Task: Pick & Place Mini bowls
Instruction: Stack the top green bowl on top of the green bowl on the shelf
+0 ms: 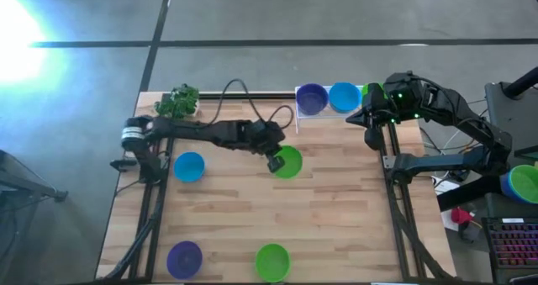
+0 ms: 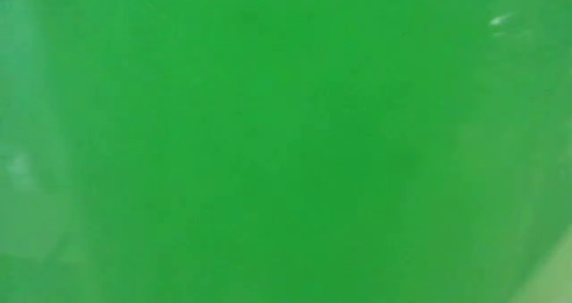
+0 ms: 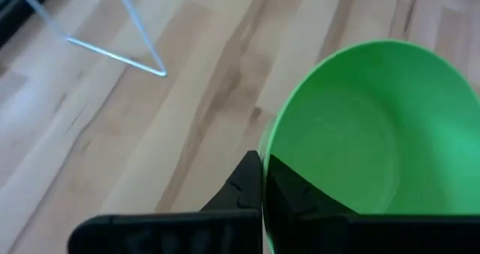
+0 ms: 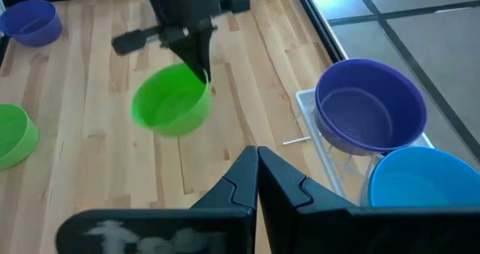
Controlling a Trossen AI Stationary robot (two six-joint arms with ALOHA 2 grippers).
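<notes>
My left gripper is over the middle of the table, shut on a bright green mini bowl. A blue bowl sits on the wood to its left. A purple bowl and another green one stand near the front edge. A purple bowl and a blue bowl rest in the white wire rack at the far edge. My right gripper hangs shut beside that rack and holds nothing. The low view is filled with green. My left gripper pinches the green bowl's rim on the side toward the table's left, one finger inside the bowl and one outside. The fingers slant down from the left. The bowl hangs below them, tilted and lifted off the wood.
A leafy green toy plant stands at the far left corner. A cable loops over the far edge behind the left arm. Bare wood lies between the held bowl and the rack.
</notes>
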